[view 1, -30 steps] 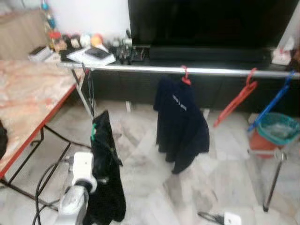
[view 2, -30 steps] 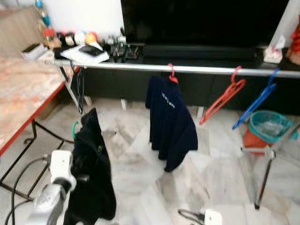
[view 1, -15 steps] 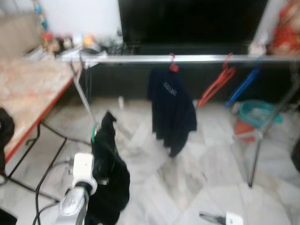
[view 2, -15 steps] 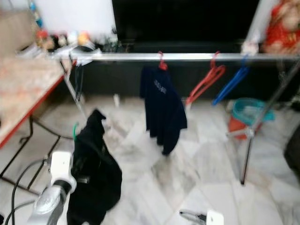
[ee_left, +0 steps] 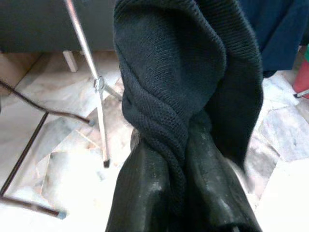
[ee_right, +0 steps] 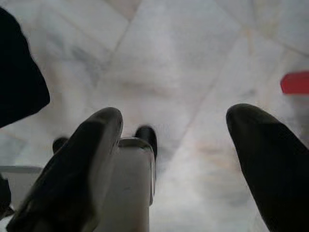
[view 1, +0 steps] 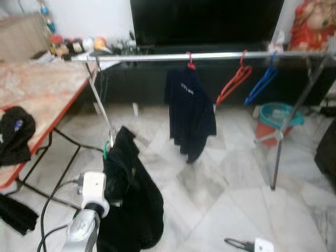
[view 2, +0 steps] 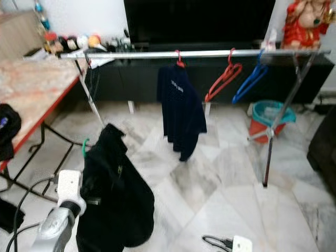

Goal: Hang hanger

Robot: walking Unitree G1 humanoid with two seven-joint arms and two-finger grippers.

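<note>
A green plastic hanger (view 1: 105, 151) carrying a black knitted garment (view 1: 128, 197) is being held up by the left gripper (ee_left: 181, 159), low in front of the long silver clothes rail (view 1: 210, 55) and well short of it. Its black fingers (ee_left: 145, 193) are clamping together on a twisted fold of the knit, seen close in the left wrist view. The garment is hanging down beside the silver left arm (view 1: 84, 228), with the hanger's green hook peeking out near its top.

On the rail, a dark navy shirt on a red hanger (view 1: 190, 113) is hanging near the middle. Beyond it along the rail, toward the far stand leg, an empty red plastic hanger (view 1: 234, 79) and an empty blue plastic hanger (view 1: 261, 79) are dangling side by side. A teal-and-orange bucket (view 1: 275, 119) is sitting on the pale marble floor (view 1: 220, 184) below those two hangers.

At the rail's opposite end, a marble-patterned bench with a red edge (view 1: 42, 100) is carrying a dark crumpled cloth (view 1: 14, 134).

The right gripper (ee_right: 178, 154) is pointing at the floor with its fingers spread apart and holding nothing
</note>
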